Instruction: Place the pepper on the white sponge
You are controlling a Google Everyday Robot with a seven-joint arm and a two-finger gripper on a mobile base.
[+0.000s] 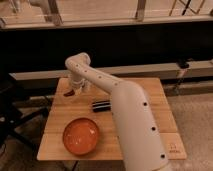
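The pepper [68,93] is a small dark red elongated thing at the back left of the wooden table [150,107]. My gripper [75,89] is right next to it, at its upper right, with the white arm reaching in from the front right. I cannot tell whether the pepper hangs from the gripper or lies on the table. The white sponge does not show; the gripper and wrist cover the spot beside the pepper.
An orange bowl [80,135] sits at the table's front left. A black striped oblong block [101,105] lies mid-table, just right of the gripper. A dark wall and ledge run behind the table. Dark chair parts stand left of it.
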